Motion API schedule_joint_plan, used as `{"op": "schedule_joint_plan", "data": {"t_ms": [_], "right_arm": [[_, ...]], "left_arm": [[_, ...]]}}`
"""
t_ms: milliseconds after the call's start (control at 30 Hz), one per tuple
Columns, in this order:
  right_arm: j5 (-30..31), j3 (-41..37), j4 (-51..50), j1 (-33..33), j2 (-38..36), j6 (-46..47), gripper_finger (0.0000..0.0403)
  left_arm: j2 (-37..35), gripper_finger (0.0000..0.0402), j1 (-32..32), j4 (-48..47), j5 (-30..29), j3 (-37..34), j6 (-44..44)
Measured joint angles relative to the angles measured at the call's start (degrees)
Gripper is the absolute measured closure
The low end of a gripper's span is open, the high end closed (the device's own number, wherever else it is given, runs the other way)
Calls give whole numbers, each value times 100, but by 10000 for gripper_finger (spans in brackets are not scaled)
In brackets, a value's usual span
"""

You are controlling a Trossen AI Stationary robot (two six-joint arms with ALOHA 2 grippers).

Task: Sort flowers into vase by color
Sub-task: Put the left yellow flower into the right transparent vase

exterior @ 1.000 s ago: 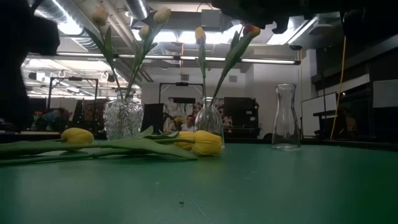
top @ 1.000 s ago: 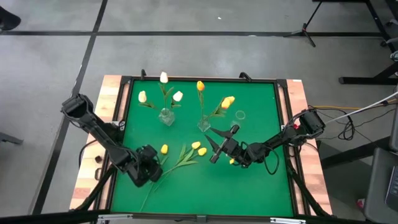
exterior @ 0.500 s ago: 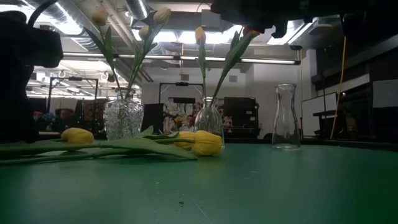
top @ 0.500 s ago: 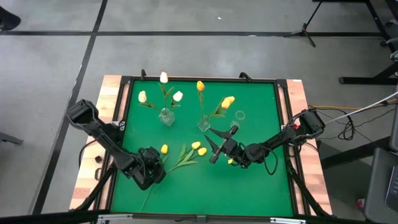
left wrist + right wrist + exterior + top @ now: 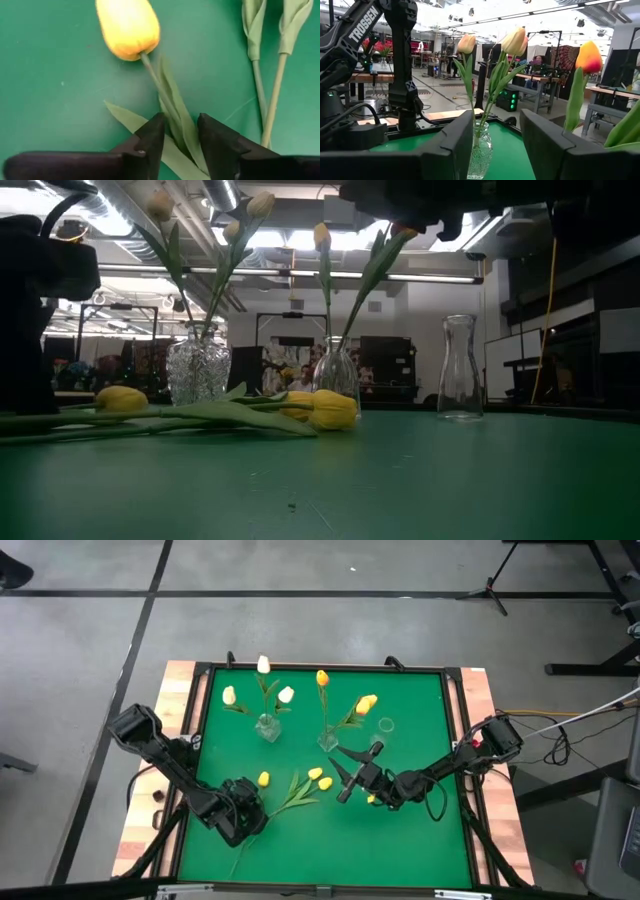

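While the right gripper [image 5: 347, 776] waits spread, the left gripper [image 5: 179, 131] closes on a yellow tulip's stem [image 5: 159, 87]

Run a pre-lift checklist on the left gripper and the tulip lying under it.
1. Left gripper astride the stem of the yellow tulip: ok.
2. Fingers clamped on the stem: not yet; a gap shows between them.
3. Leaf kept out of the grip: not ok, it lies between the fingers with the stem.
4. Two neighbouring stems outside the fingers: ok.
5. Right gripper clear of the pick, over mid-table: ok.
6. Empty bottle vase upright: ok.
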Motion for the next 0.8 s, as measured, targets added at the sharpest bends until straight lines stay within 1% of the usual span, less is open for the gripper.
{"op": "schedule_joint_plan", "data": {"t_ms": [167,300,433,533,600,700,733,800], "right_arm": [[10,0,45,48,0,-4,240],[72,0,83,128,0,-18,240],[154,0,466,313,0,-184,240],[204,0,1048,570,0,-851,240],[393,13,1066,764,-82,-1241,240],[912,101,1113,1040,-254,-1593,240],[1046,110,1106,1139,-310,-1706,240],[1095,114,1093,1297,-388,-1785,240]], "left_arm": [[9,342,2,-35,32,115,-11],[9,389,0,-131,-123,290,69],[9,390,0,-150,-317,454,300],[8,389,2,-179,-572,576,474],[-16,390,2,-186,-744,688,705],[-39,395,19,-213,-1059,878,1086],[-39,397,24,-218,-1215,951,1234],[-39,397,43,-224,-1651,1118,1559]]}}
